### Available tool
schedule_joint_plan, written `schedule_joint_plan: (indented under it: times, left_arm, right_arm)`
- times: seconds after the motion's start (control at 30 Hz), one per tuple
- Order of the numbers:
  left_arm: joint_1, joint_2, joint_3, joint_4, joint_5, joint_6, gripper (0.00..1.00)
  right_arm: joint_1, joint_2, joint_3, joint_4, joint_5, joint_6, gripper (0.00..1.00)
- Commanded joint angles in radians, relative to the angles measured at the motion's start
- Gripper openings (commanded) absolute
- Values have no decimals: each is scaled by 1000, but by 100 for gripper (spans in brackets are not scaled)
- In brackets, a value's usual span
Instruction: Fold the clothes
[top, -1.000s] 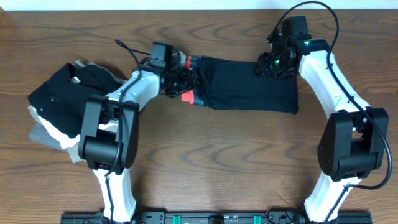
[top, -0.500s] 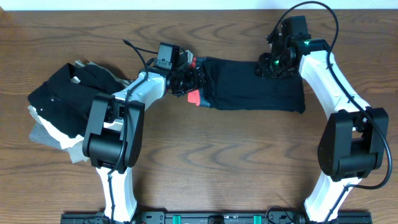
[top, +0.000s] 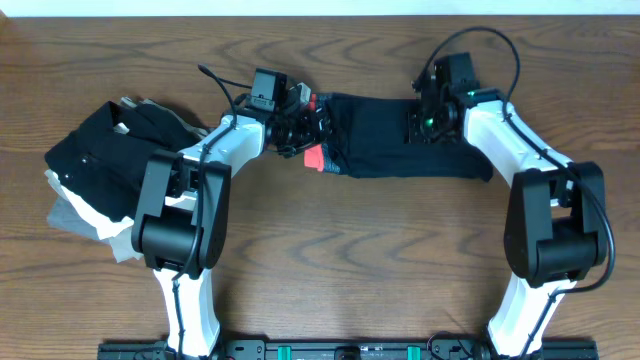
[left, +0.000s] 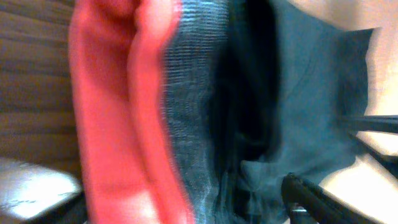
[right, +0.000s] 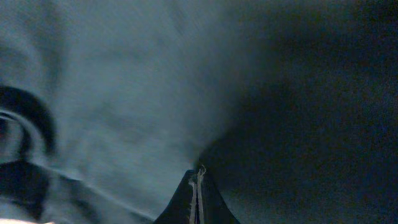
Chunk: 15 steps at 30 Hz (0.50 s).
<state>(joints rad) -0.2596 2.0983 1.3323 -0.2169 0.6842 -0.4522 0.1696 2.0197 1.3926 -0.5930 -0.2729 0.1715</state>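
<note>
The dark leggings (top: 385, 135) lie folded in a long rectangle at the back middle of the table. Their coral-red waistband (top: 312, 157) is bunched at the left end. My left gripper (top: 300, 130) sits at that end. In the left wrist view the red waistband (left: 106, 112), its grey band (left: 193, 106) and dark fabric fill the space between the spread jaws (left: 186, 205). My right gripper (top: 425, 125) is over the right half of the leggings. In the right wrist view its fingers (right: 198, 177) are closed together, tips against the dark cloth (right: 137, 81).
A heap of black, white, grey and khaki garments (top: 100, 175) lies at the left side of the brown wooden table (top: 350, 260). The back edge of the table runs just behind the leggings.
The left gripper shifted right with the waistband end, and the leggings' right edge slid right. The right gripper then moved left over the fabric, which stayed put.
</note>
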Motion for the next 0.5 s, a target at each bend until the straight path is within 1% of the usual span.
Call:
schedule_joint_plan:
  times: [0.0, 0.1, 0.17, 0.2, 0.37, 0.43, 0.47]
  left_arm:
    - [14, 23, 0, -18, 60, -18, 99]
    - [41, 23, 0, -49, 73, -44, 98]
    - [60, 23, 0, -60, 89, -37, 98]
    - [69, 23, 0, -69, 92, -16, 98]
    - [89, 23, 0, -149, 72, 164, 98]
    - [88, 23, 0, -186, 3, 180, 98]
    - [88, 26, 0, -185, -1, 183, 98]
  right_arm:
    - [1, 35, -29, 6, 13, 8, 2]
    - [0, 53, -56, 7, 48, 24, 1]
    - [0, 64, -64, 7, 52, 34, 1]
    - [0, 73, -66, 6, 52, 38, 1]
    - [0, 85, -66, -5, 52, 38, 1]
    - [1, 85, -66, -4, 52, 38, 1]
    - [1, 85, -66, -4, 52, 38, 1]
